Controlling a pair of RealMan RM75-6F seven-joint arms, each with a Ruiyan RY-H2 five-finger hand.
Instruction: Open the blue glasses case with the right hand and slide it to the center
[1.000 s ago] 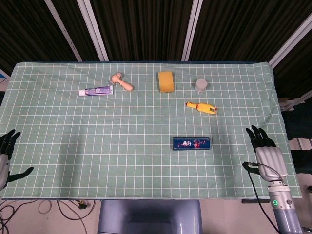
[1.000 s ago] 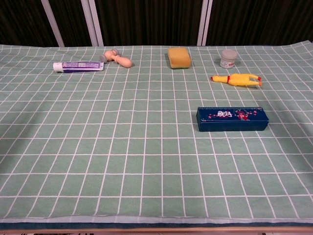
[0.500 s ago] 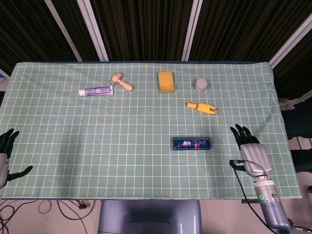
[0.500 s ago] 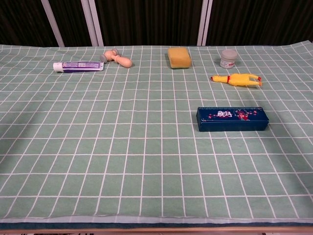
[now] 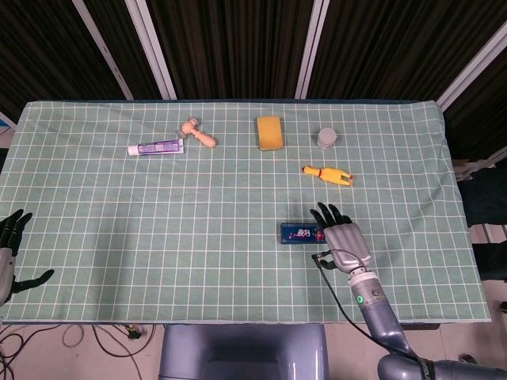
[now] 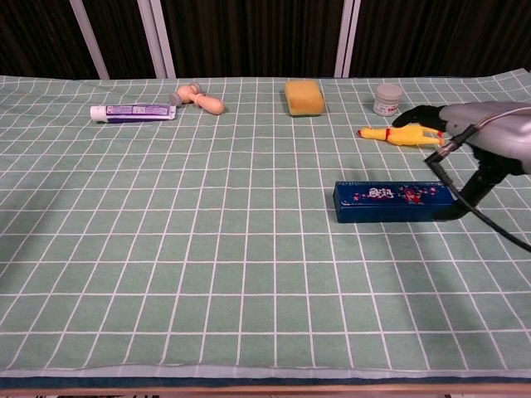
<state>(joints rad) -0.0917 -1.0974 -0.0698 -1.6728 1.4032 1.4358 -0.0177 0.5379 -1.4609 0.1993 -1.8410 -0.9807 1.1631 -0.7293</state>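
Here the blue glasses case (image 5: 306, 233) lies closed and flat on the worktop (image 5: 158, 237), right of centre toward the near edge. The right hand (image 5: 342, 240) hangs over its right end with fingers spread and nothing held; whether it touches the lid cannot be told, and in the chest view the hand (image 6: 489, 137) is cut off by the frame edge. The left hand (image 5: 9, 253) shows only partly at the left border, fingers apart. Beyond the case lie a yellow rubber chicken (image 5: 328, 174), a small jar (image 5: 326, 138), a yellow sponge (image 5: 269, 132), a wooden toy (image 5: 196, 133) and a toothpaste tube (image 5: 155, 148). A green checked cloth (image 6: 166, 274) covers the worktop; dark slatted panels (image 5: 238, 47) stand behind.
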